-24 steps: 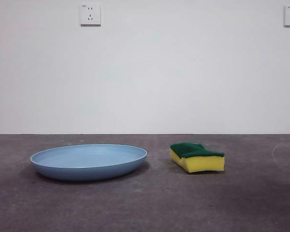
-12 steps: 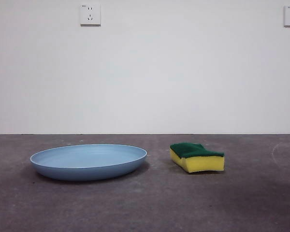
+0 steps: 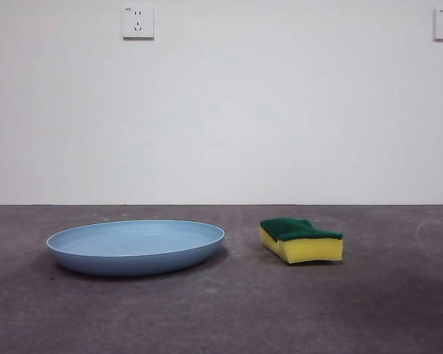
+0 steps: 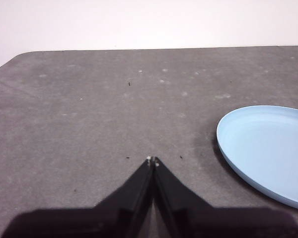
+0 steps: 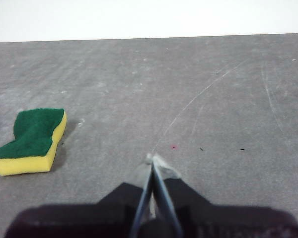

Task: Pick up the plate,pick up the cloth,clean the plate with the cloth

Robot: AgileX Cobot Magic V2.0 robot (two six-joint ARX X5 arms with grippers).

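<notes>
The light-blue plate (image 3: 136,246) lies flat on the grey table, left of centre in the front view. It also shows in the left wrist view (image 4: 268,148), off to one side of my left gripper (image 4: 152,160), which is shut and empty above bare table. The cloth is a yellow sponge with a dark green top (image 3: 301,239), lying to the right of the plate and apart from it. In the right wrist view the sponge (image 5: 31,141) lies well to the side of my right gripper (image 5: 152,159), which is shut and empty. Neither arm shows in the front view.
The grey table (image 3: 229,310) is scuffed and ends at a white wall with two sockets (image 3: 138,22) high up. In the left wrist view a rounded table corner (image 4: 15,57) shows at the far side.
</notes>
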